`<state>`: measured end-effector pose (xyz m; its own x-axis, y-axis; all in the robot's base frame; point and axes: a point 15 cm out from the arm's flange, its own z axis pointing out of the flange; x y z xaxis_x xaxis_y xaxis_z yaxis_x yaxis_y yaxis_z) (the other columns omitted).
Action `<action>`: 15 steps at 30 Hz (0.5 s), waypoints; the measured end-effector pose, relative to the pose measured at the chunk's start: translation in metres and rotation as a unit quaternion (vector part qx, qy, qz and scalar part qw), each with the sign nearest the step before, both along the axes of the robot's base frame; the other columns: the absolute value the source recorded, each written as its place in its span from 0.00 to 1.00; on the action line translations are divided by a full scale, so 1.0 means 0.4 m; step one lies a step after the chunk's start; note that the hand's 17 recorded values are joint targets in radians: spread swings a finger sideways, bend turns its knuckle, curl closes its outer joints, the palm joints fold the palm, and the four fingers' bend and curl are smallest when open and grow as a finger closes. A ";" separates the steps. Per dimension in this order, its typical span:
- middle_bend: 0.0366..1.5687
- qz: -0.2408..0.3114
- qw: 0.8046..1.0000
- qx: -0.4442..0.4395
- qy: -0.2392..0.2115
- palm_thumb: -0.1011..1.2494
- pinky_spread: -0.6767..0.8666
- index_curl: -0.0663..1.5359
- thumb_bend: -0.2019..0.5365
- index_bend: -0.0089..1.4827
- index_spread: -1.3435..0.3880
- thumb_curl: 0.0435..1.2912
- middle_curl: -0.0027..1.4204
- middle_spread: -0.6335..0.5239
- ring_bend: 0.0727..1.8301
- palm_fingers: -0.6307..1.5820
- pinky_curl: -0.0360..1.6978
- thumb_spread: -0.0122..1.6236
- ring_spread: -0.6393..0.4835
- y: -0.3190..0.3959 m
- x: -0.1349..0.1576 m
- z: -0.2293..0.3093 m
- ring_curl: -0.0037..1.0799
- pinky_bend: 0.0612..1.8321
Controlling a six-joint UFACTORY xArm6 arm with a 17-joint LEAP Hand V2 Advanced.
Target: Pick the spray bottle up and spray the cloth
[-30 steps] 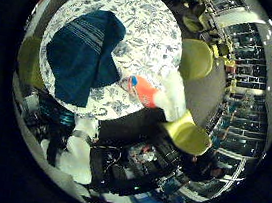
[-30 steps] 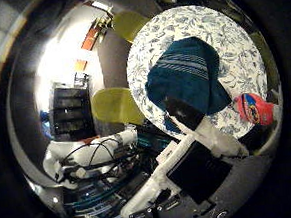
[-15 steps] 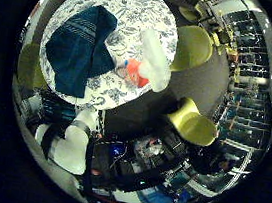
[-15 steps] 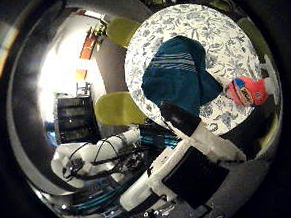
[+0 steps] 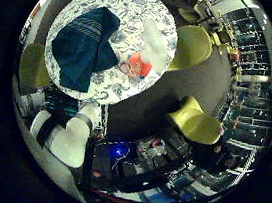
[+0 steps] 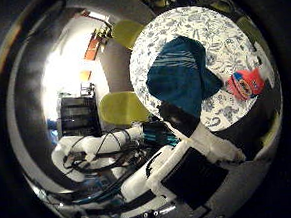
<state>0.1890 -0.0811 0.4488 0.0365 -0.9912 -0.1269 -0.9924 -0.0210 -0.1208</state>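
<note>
The spray bottle (image 5: 146, 61), with a red-orange body and a white top, is held up in the air over a round table with a patterned top (image 5: 138, 9), close to the table's edge. A dark teal striped cloth (image 5: 85, 44) lies crumpled on the table. The right thumb side palm view shows the bottle (image 6: 247, 83), the cloth (image 6: 180, 74) and the table (image 6: 212, 24). My hand (image 6: 202, 135) is well above the table and away from both. Its black and white fingers reach out fairly straight and hold nothing.
Yellow-green chairs stand round the table (image 5: 192, 46) (image 5: 196, 120) (image 5: 32, 66), and others show in the thumb side view (image 6: 123, 109) (image 6: 130, 30). Dark shelving (image 6: 74, 116) stands off to one side. White robot parts (image 5: 66, 138) are below.
Both pictures have shifted, so the hand has moved; the table looks a little smaller in the little finger side view. The cloth lies as before on the table, but the bottle has moved and turned.
</note>
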 end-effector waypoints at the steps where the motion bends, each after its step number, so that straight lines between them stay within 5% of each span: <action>1: 0.11 0.000 1.000 0.000 0.001 0.55 0.74 0.25 0.24 0.12 0.64 0.25 0.24 0.69 0.10 0.44 0.02 0.69 0.78 0.000 -0.006 0.000 0.25 0.34; 15: 0.12 -0.009 1.000 -0.008 0.020 0.57 0.72 0.25 0.25 0.12 0.65 0.24 0.24 0.69 0.16 0.46 0.02 0.68 0.78 -0.042 -0.112 -0.009 0.26 0.37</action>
